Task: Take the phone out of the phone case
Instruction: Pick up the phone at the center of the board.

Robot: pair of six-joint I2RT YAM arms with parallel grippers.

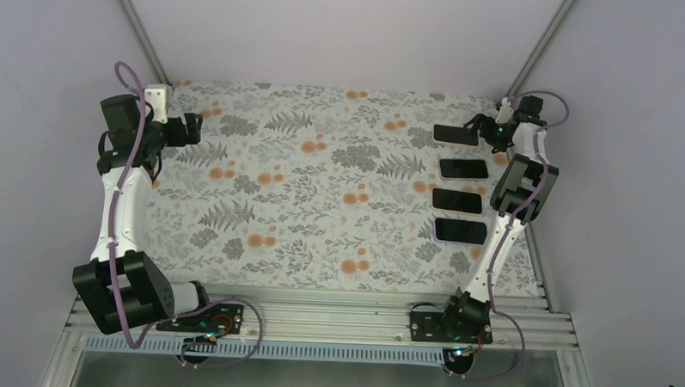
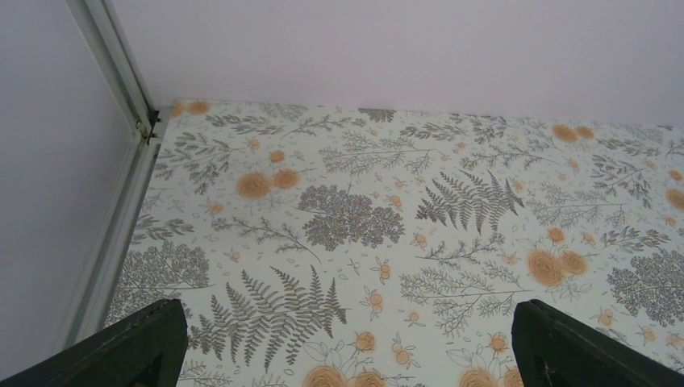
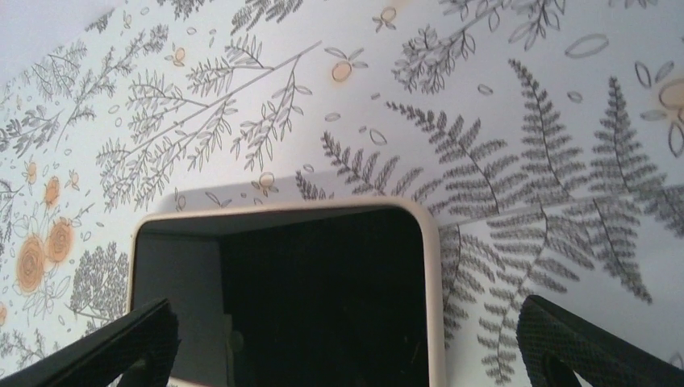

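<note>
Black fingers (image 3: 113,351) of the right tool (image 3: 347,347) fill the lower corners of its wrist view, spread wide apart with nothing clamped. Between them lies the phone (image 3: 323,298), dark screen up, in a cream case (image 3: 432,282) whose rounded far rim points toward 12 o'clock. Neither finger touches the case in what this view shows. Fern and orange-flower print covers the bench (image 1: 321,201) beyond it.

From above, that phone sits at about 2 o'clock on the bench, slightly askew, with the right tool just beside its 3 o'clock end. Three more phones (image 1: 463,168) (image 1: 457,200) (image 1: 460,231) lie in a column toward 6 o'clock from it, screens up, near one another but apart, along the right arm.

At about 10 o'clock the left tool (image 1: 191,130) hangs over bare print near the far left corner, well apart from every phone. Its wrist view shows the two fingers equally wide apart, empty, with only the bench, a metal post (image 2: 121,72) at 10 o'clock and the pale wall (image 2: 403,48) ahead.
</note>
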